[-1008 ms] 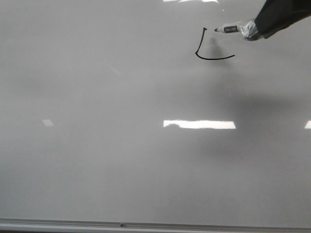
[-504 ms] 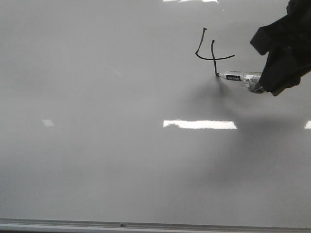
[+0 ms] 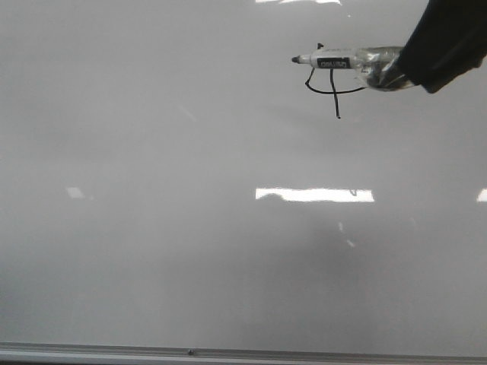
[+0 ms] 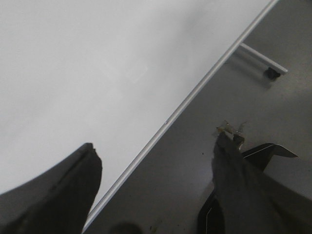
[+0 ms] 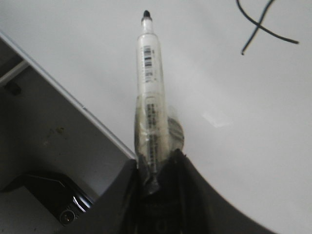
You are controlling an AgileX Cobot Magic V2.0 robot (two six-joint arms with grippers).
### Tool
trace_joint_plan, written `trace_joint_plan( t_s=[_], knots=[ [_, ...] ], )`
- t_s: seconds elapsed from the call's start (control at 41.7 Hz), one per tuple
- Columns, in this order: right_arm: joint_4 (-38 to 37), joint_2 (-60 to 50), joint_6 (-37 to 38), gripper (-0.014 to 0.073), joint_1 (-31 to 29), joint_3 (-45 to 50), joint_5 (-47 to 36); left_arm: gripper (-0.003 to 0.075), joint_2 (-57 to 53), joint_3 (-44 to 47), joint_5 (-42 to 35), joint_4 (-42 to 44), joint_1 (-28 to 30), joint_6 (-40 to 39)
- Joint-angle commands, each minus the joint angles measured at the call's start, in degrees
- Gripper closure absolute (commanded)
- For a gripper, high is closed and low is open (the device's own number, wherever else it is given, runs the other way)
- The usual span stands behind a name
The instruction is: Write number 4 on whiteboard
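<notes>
The whiteboard (image 3: pixel 190 228) fills the front view, pale grey and glossy. A small black open-top number 4 (image 3: pixel 335 97) is drawn at the upper right; part of it shows in the right wrist view (image 5: pixel 261 28). My right gripper (image 3: pixel 407 65) is shut on a white marker (image 3: pixel 335 61) wrapped in clear tape, held above the board with its black tip pointing left over the 4. The marker also shows in the right wrist view (image 5: pixel 150 83), clamped between the jaws (image 5: pixel 156 168). My left gripper (image 4: pixel 156 156) is open and empty, over the board's metal edge (image 4: pixel 165 122).
The silver frame edge (image 3: pixel 228 352) runs along the board's near side. Bright light reflections (image 3: pixel 313 195) lie on the board. Beyond the board's edge, grey floor (image 4: pixel 195 161) and a stand foot with a caster (image 4: pixel 270 73) show.
The marker drew the stem of the 4 downward, then lifted off the board and moved up and left. It now hovers over the finished figure.
</notes>
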Motion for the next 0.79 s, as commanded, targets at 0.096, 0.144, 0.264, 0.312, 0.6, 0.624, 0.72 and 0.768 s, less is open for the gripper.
trace_joint_plan(
  t_s=[0.096, 0.144, 0.264, 0.312, 0.6, 0.624, 0.72, 0.768],
  knots=[
    [0.87, -6.21, -10.36, 0.0662, 5.14, -1.81, 6.16, 0.0246, 1.30, -2.28, -4.27, -2.89, -6.66, 3.42],
    [1.59, -7.04, -12.52, 0.0662, 6.39, -1.81, 8.41, 0.0245, 2.29, -3.09, -4.42, -2.89, -8.90, 3.67],
    [4.40, -8.61, -17.18, 0.0662, 9.11, -1.81, 12.92, 0.0232, 5.07, -5.60, -4.42, -2.89, -13.98, 5.28],
    [5.81, -8.84, -18.63, 0.0662, 10.00, -1.81, 13.90, 0.0210, 6.29, -6.49, -4.57, -2.89, -16.05, 5.86],
    [11.79, -9.11, -22.86, 0.0662, 11.26, -1.81, 14.62, 0.0155, 16.49, -10.14, -9.41, 0.04, -27.98, 8.36],
    [11.79, -9.11, -22.86, 0.0662, 11.26, -1.81, 14.62, 0.0155, 17.29, -10.14, -10.14, 0.15, -28.54, 8.36],
    [11.79, -9.11, -22.86, 0.0662, 11.26, -1.81, 14.62, 0.0155, 20.17, -10.23, -11.90, 0.15, -30.39, 8.70],
    [11.79, -9.11, -22.86, 0.0662, 11.26, -1.81, 14.62, 0.0155, 21.19, -10.23, -12.34, 0.15, -30.96, 8.73]
  ],
)
